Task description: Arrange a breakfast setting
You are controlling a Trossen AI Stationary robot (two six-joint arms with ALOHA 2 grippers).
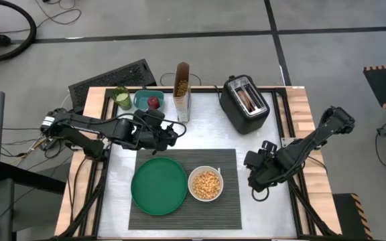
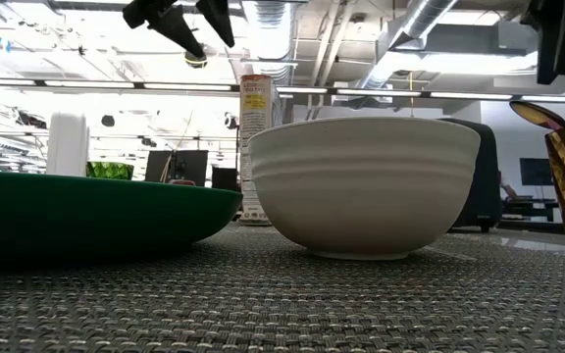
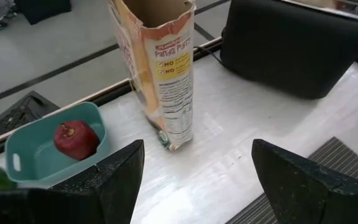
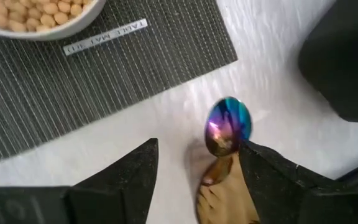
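Observation:
A dark ribbed placemat (image 1: pixel 183 191) lies on the table. It carries a green plate (image 1: pixel 158 186) and a white bowl (image 1: pixel 205 184) of cereal. A red apple (image 3: pixel 74 138) rests in a teal container (image 3: pixel 33 158) at the far left. Right of the mat, a spoon (image 4: pixel 227 132) with a blue-and-pink bowl stands in a gold holder on the table. My right gripper (image 4: pixel 197 143) hangs open over it, one finger on each side. My left gripper (image 3: pixel 197 149) stands open above the table near the cereal box (image 3: pixel 166 68), with nothing between its fingers.
A black toaster (image 1: pixel 244 104) stands at the far right and the open cereal box (image 1: pixel 181 90) at the far middle. A green object (image 1: pixel 121 99) sits left of the teal container. Bare table shows between the mat and the box.

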